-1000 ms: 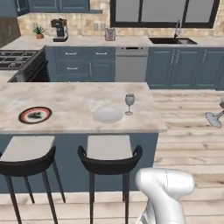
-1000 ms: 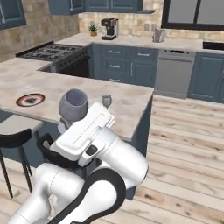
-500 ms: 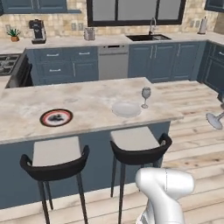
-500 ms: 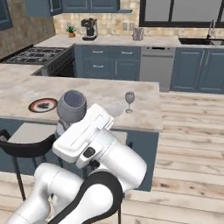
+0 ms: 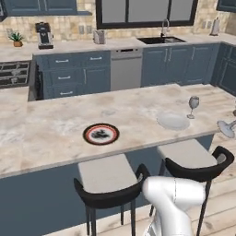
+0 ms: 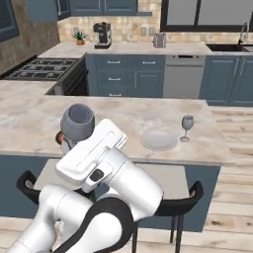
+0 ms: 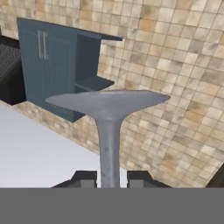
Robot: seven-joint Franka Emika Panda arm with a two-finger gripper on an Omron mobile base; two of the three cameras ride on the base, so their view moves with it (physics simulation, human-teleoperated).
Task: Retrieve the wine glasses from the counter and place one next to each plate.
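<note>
Two black bar stools (image 5: 110,184) with pale seats sit at the frame's bottom. A coffee machine (image 5: 44,35) and small potted plant (image 5: 17,39) occupy the upper left; a sink faucet (image 5: 164,26) stands top centre.

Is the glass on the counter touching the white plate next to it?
Apart. In the right base view, the wine glass stands beside the pale plate, with a strip of bare counter showing between them.

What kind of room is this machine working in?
It looks like a home kitchen, computer-rendered. A marble-look counter with two stools tucked under it holds two plates; behind it run dark blue cabinets, a gas stove, a sink under a window and a coffee machine.
</note>
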